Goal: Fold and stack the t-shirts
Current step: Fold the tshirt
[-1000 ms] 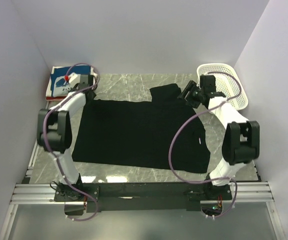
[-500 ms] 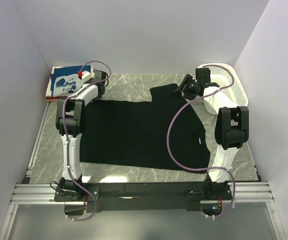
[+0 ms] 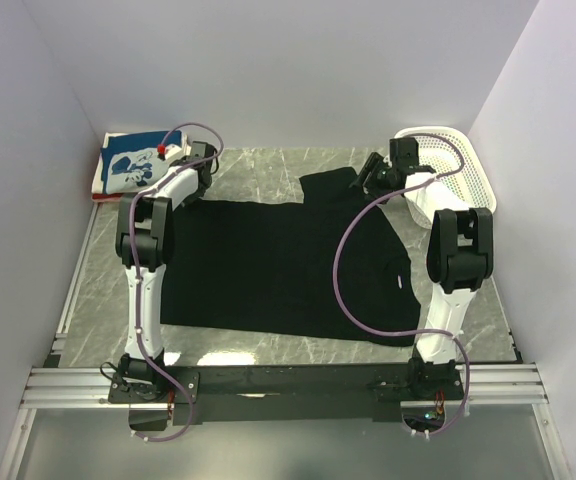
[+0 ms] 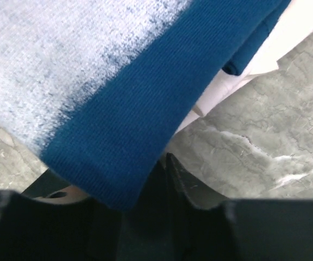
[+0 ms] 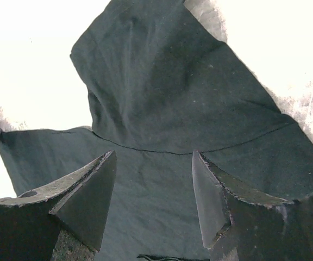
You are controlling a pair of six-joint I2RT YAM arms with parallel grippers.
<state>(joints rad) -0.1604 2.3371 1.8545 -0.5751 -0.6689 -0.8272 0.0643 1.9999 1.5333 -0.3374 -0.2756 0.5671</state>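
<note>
Holding right gripper (image 5: pixel 154 198) spread-fingered above black t-shirt (image 5: pixel 162 109) sleeve; poising left gripper (image 3: pixel 171 154), closure indiscernible, beside blue white-printed shirt (image 4: pixel 145 109).

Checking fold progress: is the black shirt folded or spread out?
Spread out. The black shirt lies flat across the table, one sleeve sticking out at the far edge; no folded-over layer shows.

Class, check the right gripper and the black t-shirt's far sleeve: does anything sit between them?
Nothing visible does. The right gripper is open and faces the black t-shirt at its sleeve, with only bare cloth between its fingers. The basket stands off to the side.
</note>
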